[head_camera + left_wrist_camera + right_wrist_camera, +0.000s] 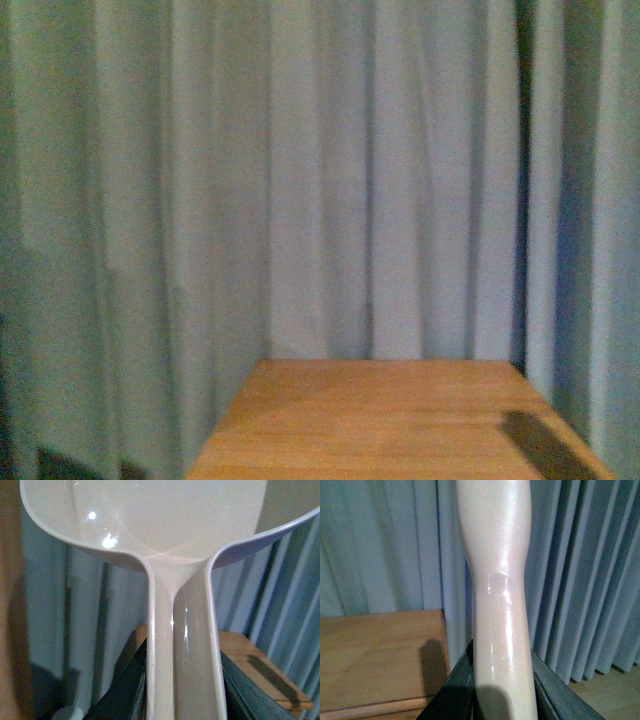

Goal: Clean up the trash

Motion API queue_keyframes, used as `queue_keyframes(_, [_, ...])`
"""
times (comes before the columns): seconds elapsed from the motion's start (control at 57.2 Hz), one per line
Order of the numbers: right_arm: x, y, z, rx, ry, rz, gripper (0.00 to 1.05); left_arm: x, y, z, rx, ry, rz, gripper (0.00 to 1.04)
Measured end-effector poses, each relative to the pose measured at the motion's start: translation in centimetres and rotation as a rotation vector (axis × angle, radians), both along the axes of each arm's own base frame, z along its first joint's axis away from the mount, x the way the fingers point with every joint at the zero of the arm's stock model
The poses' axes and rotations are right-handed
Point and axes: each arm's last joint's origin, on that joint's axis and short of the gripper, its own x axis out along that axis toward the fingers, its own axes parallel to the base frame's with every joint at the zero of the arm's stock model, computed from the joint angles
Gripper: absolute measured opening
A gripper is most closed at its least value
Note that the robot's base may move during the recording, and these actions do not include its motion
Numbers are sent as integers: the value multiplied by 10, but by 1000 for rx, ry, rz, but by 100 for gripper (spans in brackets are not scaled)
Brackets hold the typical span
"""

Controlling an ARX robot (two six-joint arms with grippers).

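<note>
You face a grey curtain (320, 180) behind a wooden table (380, 420). Your left gripper (184, 680) clamps the beige dustpan (170, 520) by its stem, pan pointing away from the wrist. Your right gripper (502, 680) clasps a beige handle (495, 580). You cannot tell where the trash lies or which way it points.

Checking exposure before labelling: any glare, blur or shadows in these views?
Front view: soft, dim, grainy; dark shadow on the table. Left wrist view: glare spots on the dustpan. Right wrist view: specular streaks on the beige handle.
</note>
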Motion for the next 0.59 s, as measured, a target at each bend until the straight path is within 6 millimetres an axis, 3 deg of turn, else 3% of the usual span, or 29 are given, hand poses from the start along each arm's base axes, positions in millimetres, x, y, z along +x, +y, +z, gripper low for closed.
queue_keyframes(0.594, [1, 1, 0, -3, 4, 16, 20, -1, 0, 0, -5, -7, 9, 27])
